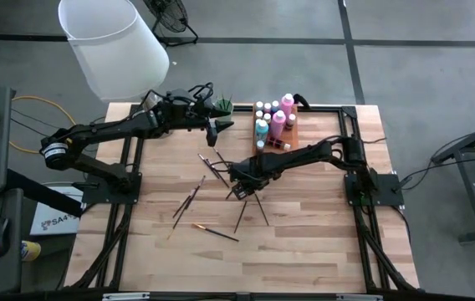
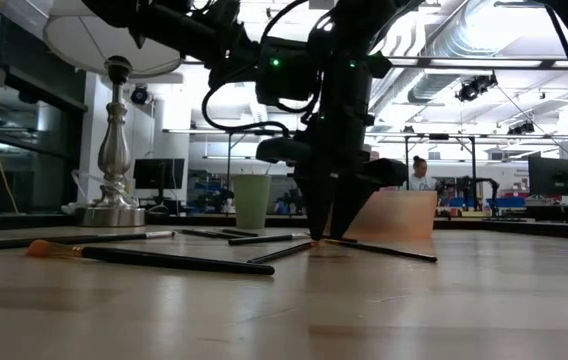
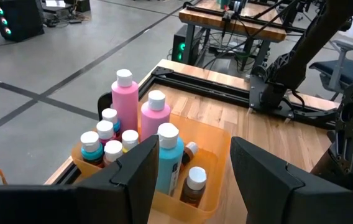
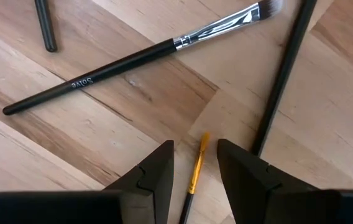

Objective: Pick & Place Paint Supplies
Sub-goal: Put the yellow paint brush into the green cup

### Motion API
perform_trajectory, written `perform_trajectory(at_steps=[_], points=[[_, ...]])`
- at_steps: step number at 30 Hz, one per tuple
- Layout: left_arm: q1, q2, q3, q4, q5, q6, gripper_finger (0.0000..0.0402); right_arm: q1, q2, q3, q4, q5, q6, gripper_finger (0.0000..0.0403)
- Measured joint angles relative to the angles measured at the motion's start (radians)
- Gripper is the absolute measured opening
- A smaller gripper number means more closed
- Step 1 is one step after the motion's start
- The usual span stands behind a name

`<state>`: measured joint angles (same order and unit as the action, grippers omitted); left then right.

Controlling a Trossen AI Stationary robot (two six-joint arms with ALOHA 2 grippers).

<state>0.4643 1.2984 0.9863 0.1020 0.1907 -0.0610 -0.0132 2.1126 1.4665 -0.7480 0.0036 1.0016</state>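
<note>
With the right gripper (image 4: 195, 165) lowered to the table (image 1: 304, 242), jaws apart astride a thin yellow-tipped brush (image 4: 196, 165), a pick is judged in hand, closing being called for next, while the left gripper (image 3: 189, 168), also parted, is held near the orange tray (image 3: 217, 158) of bottles (image 3: 155, 115).

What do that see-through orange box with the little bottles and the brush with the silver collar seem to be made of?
The orange box looks like glossy translucent plastic, since the bottles show through its walls. The brush seems to have a smooth black handle, painted wood or plastic, a shiny metal-looking collar and soft bristles.
</note>
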Motion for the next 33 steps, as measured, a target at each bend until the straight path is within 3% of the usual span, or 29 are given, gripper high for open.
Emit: perform_trajectory(at_steps=[11, 22, 33], points=[[0.000, 0.000, 0.000, 0.000, 0.000, 0.000, 0.0196, 0.008, 0.027, -0.001, -0.005, 0.042, 0.017, 0.0115], [0.000, 0.000, 0.000, 0.000, 0.000, 0.000, 0.0196, 0.006, 0.028, -0.004, -0.017, 0.044, 0.023, 0.0043], [0.000, 0.000, 0.000, 0.000, 0.000, 0.000, 0.0196, 0.005, 0.028, -0.005, -0.017, 0.023, 0.003, 0.0004]])
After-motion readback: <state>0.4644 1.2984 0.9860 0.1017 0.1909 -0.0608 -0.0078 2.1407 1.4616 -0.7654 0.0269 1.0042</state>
